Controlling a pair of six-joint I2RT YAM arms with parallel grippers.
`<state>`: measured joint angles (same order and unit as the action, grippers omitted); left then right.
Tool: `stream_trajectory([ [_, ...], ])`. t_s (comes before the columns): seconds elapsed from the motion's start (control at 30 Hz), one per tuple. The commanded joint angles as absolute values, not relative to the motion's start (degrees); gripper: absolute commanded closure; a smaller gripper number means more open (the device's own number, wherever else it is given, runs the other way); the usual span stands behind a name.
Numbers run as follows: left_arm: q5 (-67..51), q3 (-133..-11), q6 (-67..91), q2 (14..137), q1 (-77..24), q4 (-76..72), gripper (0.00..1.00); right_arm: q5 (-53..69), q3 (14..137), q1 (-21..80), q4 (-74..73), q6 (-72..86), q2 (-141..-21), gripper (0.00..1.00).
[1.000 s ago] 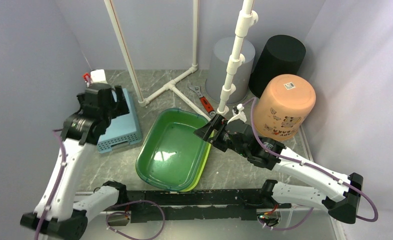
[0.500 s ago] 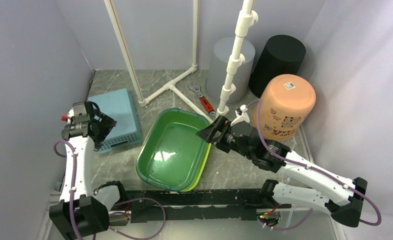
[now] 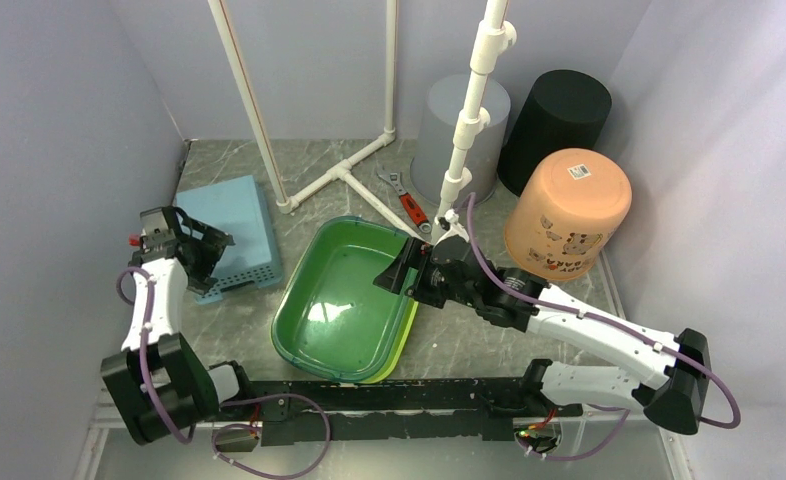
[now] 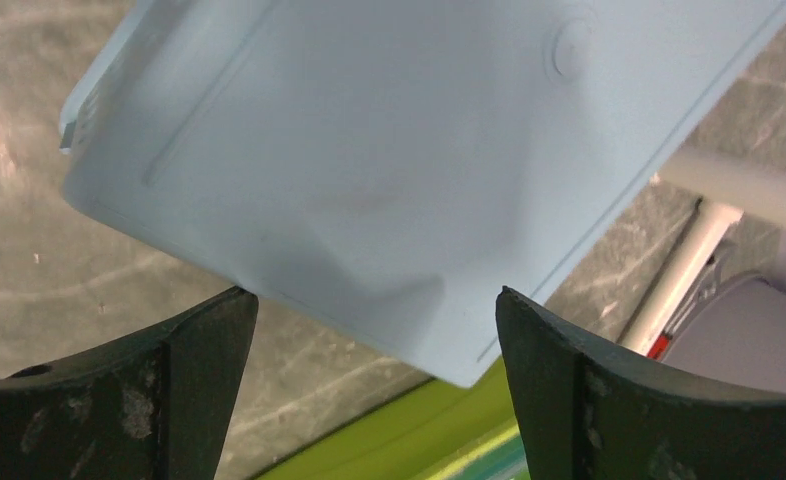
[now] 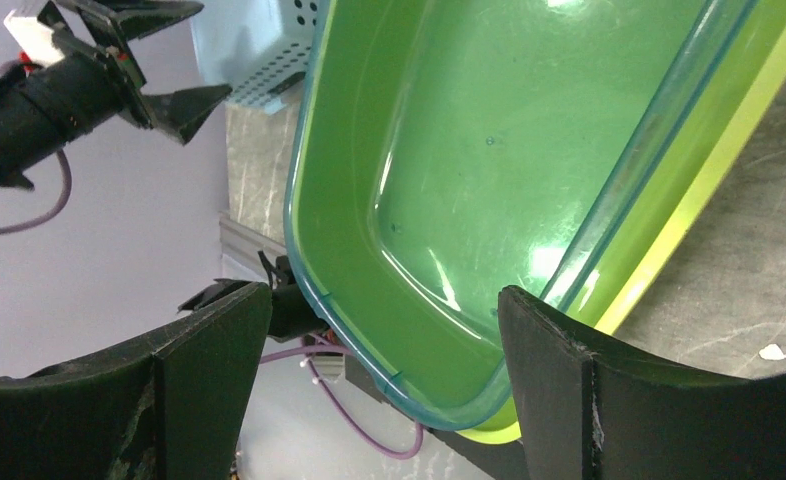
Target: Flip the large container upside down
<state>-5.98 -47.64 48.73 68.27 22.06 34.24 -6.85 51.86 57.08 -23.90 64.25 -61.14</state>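
**Top external view: right arm has moved in over the green tub's rim, left arm has drawn back**

Compared with a second ago, the right gripper has shifted leftward and now sits over the right rim of the green tub, reaching above its interior. The left gripper, then raised above the blue basket, has pulled down and back. It now hangs at the basket's near corner, on the side away from the tub.

The tub stands right way up at the middle of the table. Its translucent green shell is nested in a yellow-green tray that shows along the right and near edges. The basket, left of the tub, lies bottom up. Beyond the tub and to its right, three buckets stand upside down: a grey bucket, a black bucket and an orange bucket.

The orange bucket carries a white sticker on its base and printing on its side, both too small to read.

Both pairs of fingers are spread wide and grip nothing. In the right wrist view the tub's rim runs between them; whether they touch it cannot be told.
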Motion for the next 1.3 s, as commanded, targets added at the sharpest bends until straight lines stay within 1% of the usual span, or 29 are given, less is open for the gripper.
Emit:
stream_trajectory([
  [0.0, -8.68, -53.63, 44.04, 76.42, 25.26, 25.52, 0.08, -5.08, 55.03, 57.10, -21.72, 62.24, -61.79, 0.12],
  [0.03, -9.16, -55.61, 42.60, 78.08, 25.91, 25.87, 0.09, -4.81, 54.90, 57.11, -21.53, 62.29, -61.97, 0.12],
  [0.1, -9.96, -59.39, 39.14, 83.47, 26.69, 25.02, 0.09, -4.40, 54.89, 57.10, -21.41, 62.23, -62.44, 0.12],
  [0.23, -14.53, -68.31, 31.80, 92.38, 26.87, 26.05, 0.11, -3.91, 54.98, 57.05, -21.14, 62.07, -63.53, 0.12],
  [0.33, -16.06, -73.72, 28.85, 97.49, 26.88, 27.63, 0.16, -3.52, 55.27, 57.04, -20.77, 61.90, -64.62, 0.12],
  [0.53, -19.21, -77.86, 31.18, 103.16, 26.81, 24.53, 0.17, -2.21, 56.60, 57.01, -20.74, 61.10, -67.73, 0.12],
  [0.67, -18.88, -80.96, 31.81, 105.64, 26.90, 22.93, 0.17, -1.72, 57.78, 57.04, -21.35, 60.57, -69.60, 0.12],
  [0.8, -21.01, -84.43, 31.63, 108.72, 26.81, 23.95, 0.17, -4.14, 58.77, 57.04, -24.72, 60.55, -71.11, 0.12],
  [0.87, -20.28, -85.50, 31.22, 108.39, 26.73, 27.37, 0.19, -5.55, 60.01, 57.04, -27.64, 60.24, -72.59, 0.12],
  [0.97, -17.78, -80.73, 31.01, 103.58, 26.78, 26.95, 0.17, -9.17, 63.48, 57.19, -33.51, 60.67, -75.56, 0.13],
  [1.0, -16.49, -79.28, 30.57, 101.88, 26.77, 27.37, 0.17, -10.33, 64.16, 57.39, -35.27, 61.62, -76.40, 0.13],
  [1.07, -15.17, -77.08, 29.41, 98.43, 26.80, 28.78, 0.11, -13.26, 64.77, 57.69, -38.17, 63.59, -77.32, 0.13],
  [1.2, -10.07, -72.52, 30.73, 90.72, 26.82, 33.00, 0.09, -16.79, 64.88, 57.75, -41.50, 66.15, -78.78, 0.15],
  [1.27, -9.96, -69.28, 33.36, 86.09, 27.03, 33.35, 0.08, -17.09, 64.47, 57.80, -41.20, 66.69, -79.52, 0.16],
])
